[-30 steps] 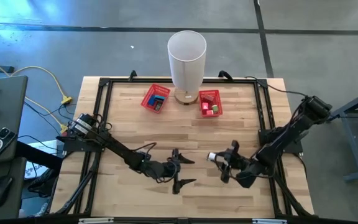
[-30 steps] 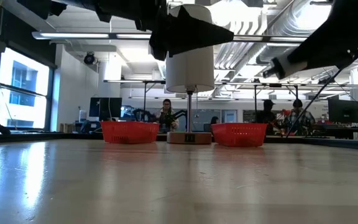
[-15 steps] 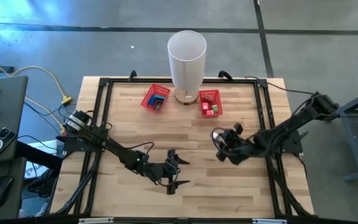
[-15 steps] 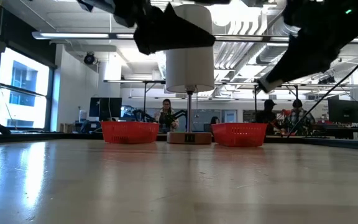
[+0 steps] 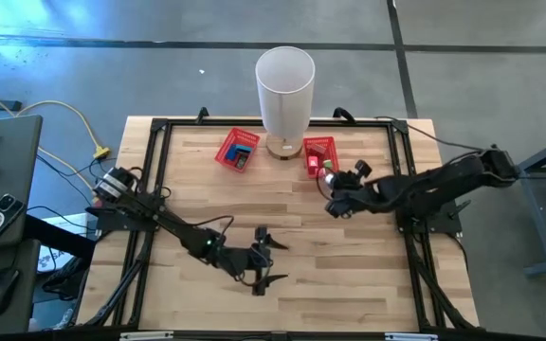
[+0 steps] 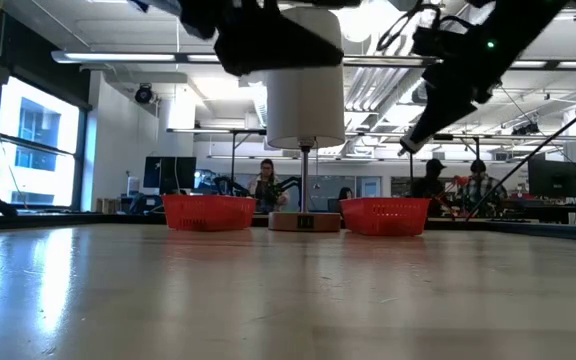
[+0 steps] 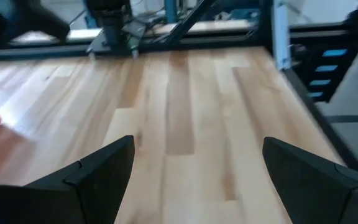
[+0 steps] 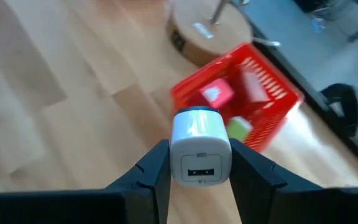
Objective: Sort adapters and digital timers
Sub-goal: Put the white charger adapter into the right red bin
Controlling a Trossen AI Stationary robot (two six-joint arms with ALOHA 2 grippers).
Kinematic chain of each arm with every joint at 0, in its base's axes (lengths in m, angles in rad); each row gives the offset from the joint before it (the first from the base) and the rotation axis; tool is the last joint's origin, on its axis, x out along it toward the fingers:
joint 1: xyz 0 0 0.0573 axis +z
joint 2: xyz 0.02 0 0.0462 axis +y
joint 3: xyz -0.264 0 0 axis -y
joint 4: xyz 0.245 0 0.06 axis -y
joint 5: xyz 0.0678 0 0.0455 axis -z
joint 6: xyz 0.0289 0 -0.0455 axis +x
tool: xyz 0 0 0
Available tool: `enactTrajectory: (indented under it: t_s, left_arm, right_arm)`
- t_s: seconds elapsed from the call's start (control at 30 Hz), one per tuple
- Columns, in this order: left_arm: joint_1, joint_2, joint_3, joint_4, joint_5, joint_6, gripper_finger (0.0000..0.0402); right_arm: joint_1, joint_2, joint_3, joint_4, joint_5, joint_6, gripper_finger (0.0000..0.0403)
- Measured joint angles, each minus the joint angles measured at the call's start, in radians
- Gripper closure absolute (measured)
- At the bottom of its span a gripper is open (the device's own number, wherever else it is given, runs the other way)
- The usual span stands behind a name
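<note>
Right gripper (image 8: 194,163) was clamped on a white adapter (image 8: 200,147), one finger pressed against each side, the face with its USB slot turned toward the wrist camera. In the high view the right gripper (image 5: 334,197) was raised above the table, just in front of the right red basket (image 5: 319,155), with the adapter (image 5: 327,174) showing as a small white spot near the basket's front edge. The right wrist view showed the same basket (image 8: 240,92) beyond the adapter, holding a red item (image 8: 215,95) and a green item (image 8: 237,129).

Left gripper (image 7: 192,163) was spread wide with nothing between its fingers. In the high view it (image 5: 264,257) hovered over the front middle of the table, well apart from both baskets.

Surface: a light wooden table (image 5: 282,204) with a black frame around it. A second red basket (image 5: 237,150) sat at the back left and held a blue object (image 5: 240,152). A tall white cylinder on a round wooden base (image 5: 284,93) stood between the two baskets.

Room: in the low view, people sat at desks behind the table (image 6: 269,184), under ceiling lights and exposed ducts. Large windows (image 6: 28,140) were on the left.
</note>
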Motion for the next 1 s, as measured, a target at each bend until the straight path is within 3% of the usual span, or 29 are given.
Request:
enactTrajectory:
  t_s: [0.23, 0.53, 0.73, 1.0]
  left_arm:
    - [0.044, 0.0, 0.0, -0.047, -0.002, -0.03, 0.0056]
    - [0.051, -0.013, 0.0, -0.112, 0.001, -0.056, 0.0056]
    - [0.074, -0.101, -0.001, -0.279, -0.001, -0.065, 0.0056]
    - [0.114, -0.18, 0.0, -0.433, 0.001, -0.152, 0.0056]
  right_arm:
    - [-0.119, 0.0, 0.116, -0.104, -0.063, -0.102, 0.0284]
    - [-0.368, 0.042, 0.247, -0.154, -0.269, -0.264, 0.0284]
    - [-0.501, 0.143, 0.28, -0.154, -0.37, -0.365, 0.0284]
    - [-0.56, 0.303, 0.365, -0.166, -0.418, -0.42, 0.0284]
